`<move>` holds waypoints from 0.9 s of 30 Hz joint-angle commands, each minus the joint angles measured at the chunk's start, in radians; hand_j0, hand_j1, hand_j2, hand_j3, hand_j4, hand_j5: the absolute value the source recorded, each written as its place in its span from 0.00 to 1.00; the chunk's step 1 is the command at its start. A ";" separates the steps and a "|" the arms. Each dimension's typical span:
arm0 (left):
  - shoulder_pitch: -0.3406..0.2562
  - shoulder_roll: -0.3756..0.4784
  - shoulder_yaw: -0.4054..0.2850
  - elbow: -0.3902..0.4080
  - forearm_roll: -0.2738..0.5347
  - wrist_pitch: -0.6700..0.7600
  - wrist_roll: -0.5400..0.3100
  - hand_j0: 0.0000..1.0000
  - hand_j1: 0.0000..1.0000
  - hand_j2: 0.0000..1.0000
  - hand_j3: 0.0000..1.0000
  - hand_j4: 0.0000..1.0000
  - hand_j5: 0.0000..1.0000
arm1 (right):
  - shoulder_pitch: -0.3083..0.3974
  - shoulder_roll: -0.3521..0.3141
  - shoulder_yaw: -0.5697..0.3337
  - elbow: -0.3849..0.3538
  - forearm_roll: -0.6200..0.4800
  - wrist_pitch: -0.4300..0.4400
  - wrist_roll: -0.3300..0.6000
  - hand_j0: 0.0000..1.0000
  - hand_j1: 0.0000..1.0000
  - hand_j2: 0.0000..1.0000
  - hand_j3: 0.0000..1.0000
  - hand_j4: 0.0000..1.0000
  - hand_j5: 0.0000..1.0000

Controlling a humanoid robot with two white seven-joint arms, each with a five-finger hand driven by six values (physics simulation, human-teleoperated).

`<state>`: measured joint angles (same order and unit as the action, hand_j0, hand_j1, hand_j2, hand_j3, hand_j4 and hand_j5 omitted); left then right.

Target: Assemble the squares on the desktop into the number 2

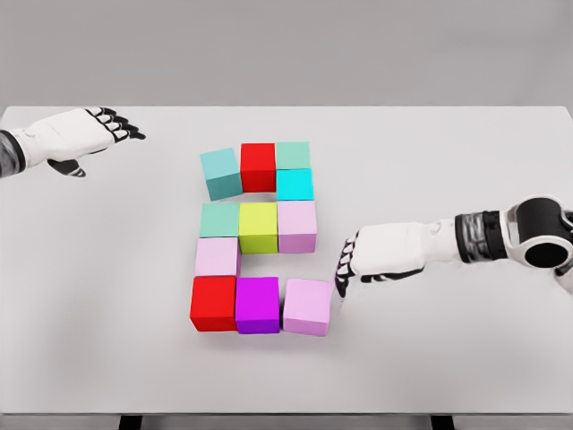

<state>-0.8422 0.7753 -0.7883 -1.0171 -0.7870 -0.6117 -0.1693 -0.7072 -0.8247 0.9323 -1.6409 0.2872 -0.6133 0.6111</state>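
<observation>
A plain grey wall backs a white table (466, 161) that fills most of the head view.

Near its middle eleven cubes form a blocky 2. The top row is a teal cube (220, 173), turned a little askew, a red cube (258, 167) and a sea-green cube (293, 155). A cyan cube (295, 184) sits under the sea-green one. The middle row reads green cube (218, 219), yellow cube (258, 227), pink cube (297, 226). A pale pink cube (217, 257) sits below the green one. The bottom row is a second red cube (213, 303), a purple cube (258, 305) and a lilac cube (307, 306), slightly rotated.

The right hand (372, 261) hangs just beside the lilac cube, fingers pointing down and loosely apart, grasping nothing. The left hand (76, 136) hovers well apart at the far left, fingers stretched and empty.
</observation>
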 commanded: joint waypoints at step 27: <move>-0.002 0.001 0.012 0.005 0.005 0.001 0.001 1.00 1.00 1.00 1.00 1.00 1.00 | -0.186 0.265 -0.136 0.449 0.086 0.002 0.000 0.57 0.57 0.57 0.57 0.57 0.57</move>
<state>-0.8437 0.7754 -0.7797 -1.0128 -0.7870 -0.6117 -0.1693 -0.8928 -0.5764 0.7972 -1.2018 0.3681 -0.6136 0.6112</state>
